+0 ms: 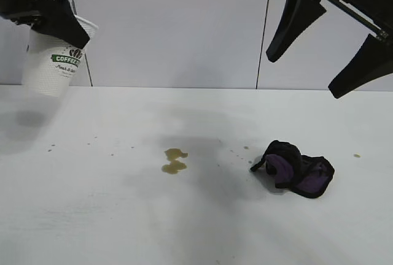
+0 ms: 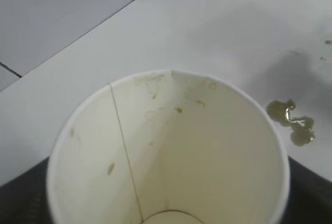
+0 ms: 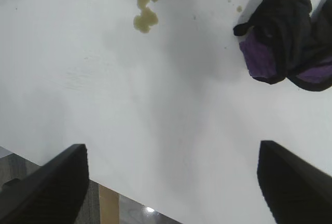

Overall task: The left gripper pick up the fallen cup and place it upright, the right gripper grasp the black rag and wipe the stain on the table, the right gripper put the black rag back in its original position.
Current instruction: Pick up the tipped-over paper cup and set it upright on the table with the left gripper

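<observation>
Exterior view: left gripper (image 1: 61,23) holds cup (image 1: 54,62) aloft, table's (image 1: 92,216) left edge.

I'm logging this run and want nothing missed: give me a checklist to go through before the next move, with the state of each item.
1. The left gripper grips the cup: ok.
2. Cup standing on the table: not ok, it hangs in the air, roughly upright.
3. The right gripper open for grasping: ok, raised.
4. The black rag free on the table: ok.
5. The stain wiped: not ok.
6. Cup empty: ok, only specks inside.
</observation>
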Controlling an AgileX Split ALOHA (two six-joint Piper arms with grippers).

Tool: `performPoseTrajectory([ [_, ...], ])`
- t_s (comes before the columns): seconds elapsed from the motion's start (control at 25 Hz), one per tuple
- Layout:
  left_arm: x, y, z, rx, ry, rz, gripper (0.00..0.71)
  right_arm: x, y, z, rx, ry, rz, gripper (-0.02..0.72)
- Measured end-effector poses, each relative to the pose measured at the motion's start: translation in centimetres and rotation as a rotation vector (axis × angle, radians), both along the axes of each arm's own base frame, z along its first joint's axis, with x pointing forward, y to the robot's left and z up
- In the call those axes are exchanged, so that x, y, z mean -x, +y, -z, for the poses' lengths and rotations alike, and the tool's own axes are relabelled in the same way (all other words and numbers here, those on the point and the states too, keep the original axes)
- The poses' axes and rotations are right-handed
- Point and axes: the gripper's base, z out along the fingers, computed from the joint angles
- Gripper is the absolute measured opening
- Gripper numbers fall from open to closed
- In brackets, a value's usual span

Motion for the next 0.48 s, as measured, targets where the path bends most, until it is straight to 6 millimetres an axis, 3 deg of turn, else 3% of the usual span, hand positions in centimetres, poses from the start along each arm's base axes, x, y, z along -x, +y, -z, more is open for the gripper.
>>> performPoseTrajectory([
  [0.28,2.2,2.1,3.5,0.188,-0.197,0.074,0.577,0.0,0.0,0.0,0.0,-0.003,0.002,0.61],
  [0.48,3.5,2.6,6.1,0.109,-0.267,0.124,0.577,-0.1,0.0,0.0,0.0,-0.007,0.004,0.61],
])
